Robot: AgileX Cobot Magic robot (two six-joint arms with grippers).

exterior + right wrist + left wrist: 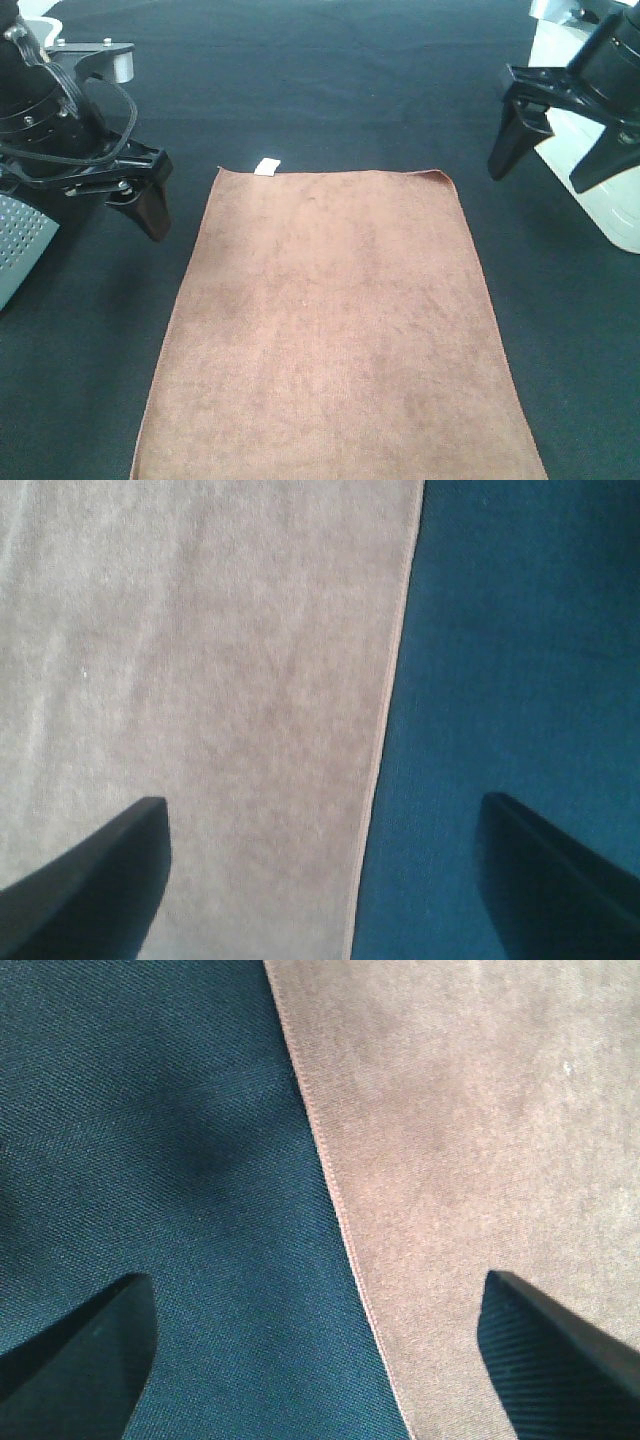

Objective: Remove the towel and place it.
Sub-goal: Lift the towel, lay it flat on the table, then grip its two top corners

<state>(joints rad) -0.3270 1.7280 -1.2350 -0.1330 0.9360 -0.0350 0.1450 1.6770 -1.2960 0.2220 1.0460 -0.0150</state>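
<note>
The brown towel (335,320) lies flat and spread out on the dark table, with a small white tag (267,167) at its far edge. My left gripper (135,200) is open and empty, hanging above the table just left of the towel's far left corner. The left wrist view shows the towel's hemmed edge (335,1195) running between the open fingers (85,1350). My right gripper (555,160) is open and empty, raised to the right of the towel's far right corner. The right wrist view shows the towel (200,680) and its edge between the fingers (90,880).
A grey perforated basket (20,240) sits at the left edge of the table. A white object (590,170) stands at the right edge, behind my right gripper. Dark cloth (330,90) covers the table around the towel.
</note>
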